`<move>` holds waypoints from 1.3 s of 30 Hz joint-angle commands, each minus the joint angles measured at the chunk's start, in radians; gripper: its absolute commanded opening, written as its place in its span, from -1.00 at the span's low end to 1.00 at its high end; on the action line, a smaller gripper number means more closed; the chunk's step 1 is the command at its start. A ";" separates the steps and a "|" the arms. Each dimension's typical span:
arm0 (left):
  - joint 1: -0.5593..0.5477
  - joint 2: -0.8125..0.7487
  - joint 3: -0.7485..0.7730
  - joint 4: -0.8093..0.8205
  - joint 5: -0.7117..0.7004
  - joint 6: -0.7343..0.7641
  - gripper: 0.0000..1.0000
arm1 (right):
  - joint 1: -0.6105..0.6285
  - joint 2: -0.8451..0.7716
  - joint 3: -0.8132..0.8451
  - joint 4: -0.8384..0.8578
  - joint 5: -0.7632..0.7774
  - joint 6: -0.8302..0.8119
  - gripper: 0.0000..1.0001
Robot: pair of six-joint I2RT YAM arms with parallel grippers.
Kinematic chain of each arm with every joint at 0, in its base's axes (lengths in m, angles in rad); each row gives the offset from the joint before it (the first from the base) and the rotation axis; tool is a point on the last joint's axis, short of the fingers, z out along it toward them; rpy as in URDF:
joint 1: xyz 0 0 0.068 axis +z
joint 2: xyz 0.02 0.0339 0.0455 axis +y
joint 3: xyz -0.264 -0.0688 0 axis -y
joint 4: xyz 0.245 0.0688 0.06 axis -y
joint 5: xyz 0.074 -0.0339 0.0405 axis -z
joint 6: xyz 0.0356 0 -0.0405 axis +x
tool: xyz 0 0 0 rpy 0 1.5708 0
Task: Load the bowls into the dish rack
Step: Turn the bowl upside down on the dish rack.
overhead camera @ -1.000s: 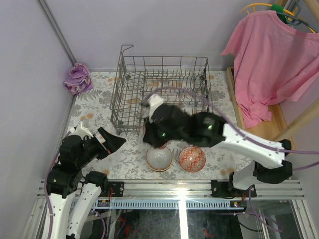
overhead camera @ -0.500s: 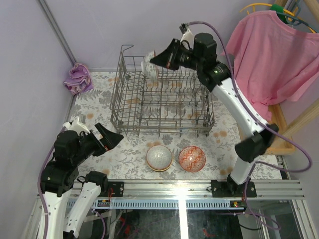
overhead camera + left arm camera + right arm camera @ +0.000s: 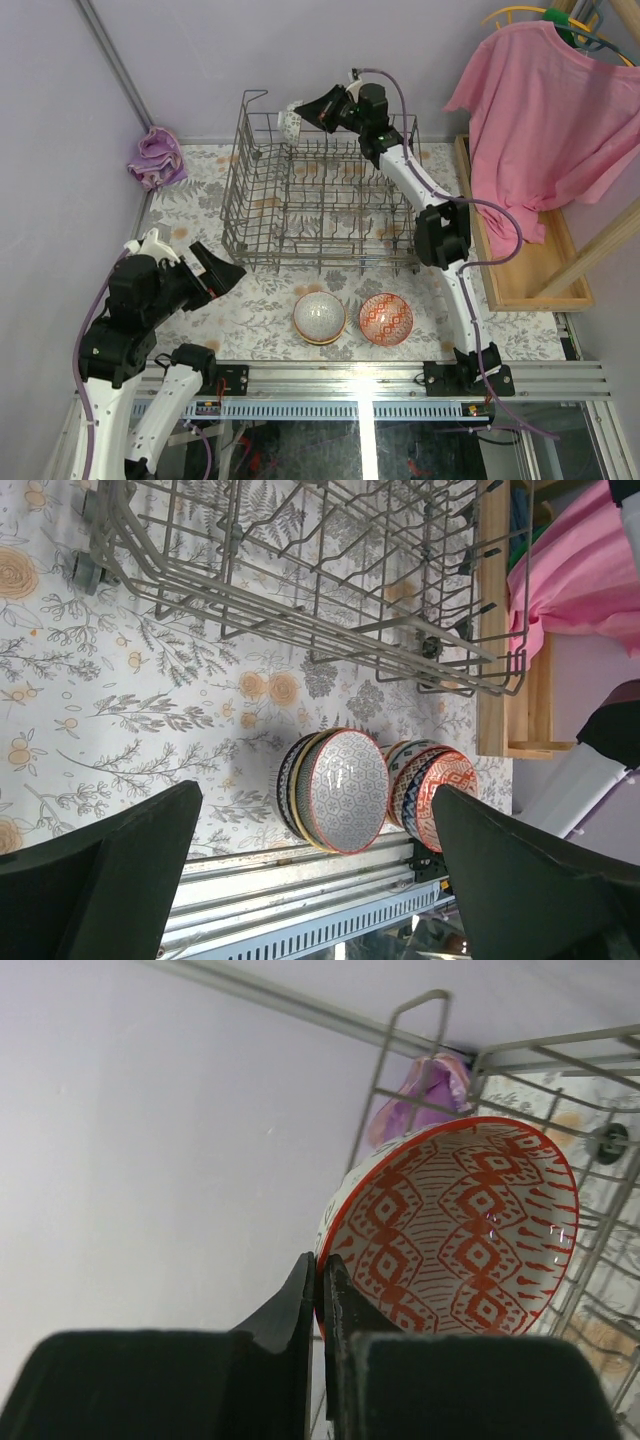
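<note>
My right gripper (image 3: 306,117) is shut on the rim of a red-and-white patterned bowl (image 3: 290,124). It holds the bowl tilted on edge above the back left part of the grey wire dish rack (image 3: 236,205). In the right wrist view the pinched bowl (image 3: 460,1230) fills the frame beyond my gripper (image 3: 322,1268), with rack wires (image 3: 402,1055) behind. Two stacks of bowls stand in front of the rack: a grey-patterned stack (image 3: 319,317) and a red-patterned stack (image 3: 386,318). My left gripper (image 3: 226,276) is open and empty, left of the stacks. Its wrist view shows both stacks (image 3: 345,790) (image 3: 445,792) and the rack (image 3: 300,590).
A purple cloth (image 3: 156,157) lies at the table's back left corner. A pink shirt (image 3: 545,120) hangs at the right above a wooden tray (image 3: 520,290). Walls close the back and left. The metal rail (image 3: 360,382) runs along the near edge.
My right arm has lifted the red-and-white bowl from low in front of the rack up and over to its back left. My left arm has hardly moved.
</note>
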 commanded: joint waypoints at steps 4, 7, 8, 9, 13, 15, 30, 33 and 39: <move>-0.005 0.026 0.015 -0.062 0.052 0.047 0.99 | 0.023 -0.007 -0.029 0.322 0.114 0.067 -1.00; -0.004 0.029 -0.001 -0.050 0.057 0.053 0.99 | 0.043 0.026 -0.022 0.366 0.122 0.044 -1.00; -0.005 0.029 -0.006 -0.046 0.057 0.054 0.99 | 0.053 0.036 -0.013 0.369 0.122 0.029 -1.00; -0.005 0.030 -0.012 -0.042 0.055 0.055 0.99 | 0.062 0.046 -0.004 0.371 0.122 0.019 -1.00; -0.005 0.032 -0.024 -0.037 0.052 0.058 0.99 | 0.097 0.085 0.012 0.397 0.120 0.008 -1.00; -0.004 0.032 -0.024 -0.036 0.051 0.060 0.99 | 0.115 0.093 0.006 0.397 0.123 -0.009 -1.00; -0.005 0.017 -0.031 -0.060 0.039 0.079 0.99 | 0.172 0.220 0.035 0.458 0.159 -0.040 -1.00; -0.005 0.019 -0.038 -0.059 0.043 0.078 0.99 | 0.168 0.245 0.059 0.456 0.162 -0.041 -1.00; -0.005 0.020 -0.046 -0.059 0.043 0.079 0.99 | 0.151 0.273 0.061 0.485 0.177 -0.031 -1.00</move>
